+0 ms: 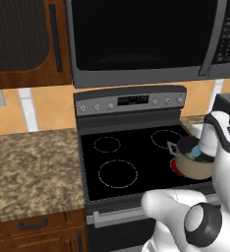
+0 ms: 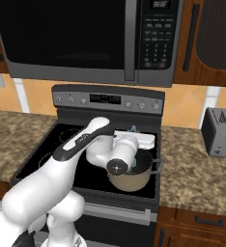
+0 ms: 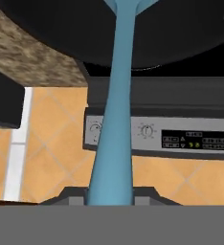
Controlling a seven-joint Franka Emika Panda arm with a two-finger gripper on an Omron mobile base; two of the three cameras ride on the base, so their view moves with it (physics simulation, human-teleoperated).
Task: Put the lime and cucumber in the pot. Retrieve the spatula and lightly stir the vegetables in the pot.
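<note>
- Far left, a speckled granite tabletop (image 1: pixel 33 162) runs under a dark wood cabinet (image 1: pixel 23 39), with an orange tiled wall (image 1: pixel 48 110) behind it.
- Centre, the black glass stove (image 1: pixel 122 162) shows 4 ringed burners, and its grey control panel (image 1: pixel 129 102) carries knobs and a small display.
- Above it hangs a dark microwave (image 1: pixel 141 34).
- On the stove's front right burner sits the pot (image 1: pixel 193 165), tan with a red ring at its base and a grey side handle.
- Inside the pot there's a patch of light blue, the spatula (image 1: pixel 196 151), with a bit of green beside it; lime or cucumber, I cannot tell.
- In the hand view, the hand (image 3: pixel 110 197) is clamped on the spatula's handle, which runs up toward the dark pot rim.
- Far right, granite again, with a grey toaster (image 2: pixel 221 131) on it.
</note>
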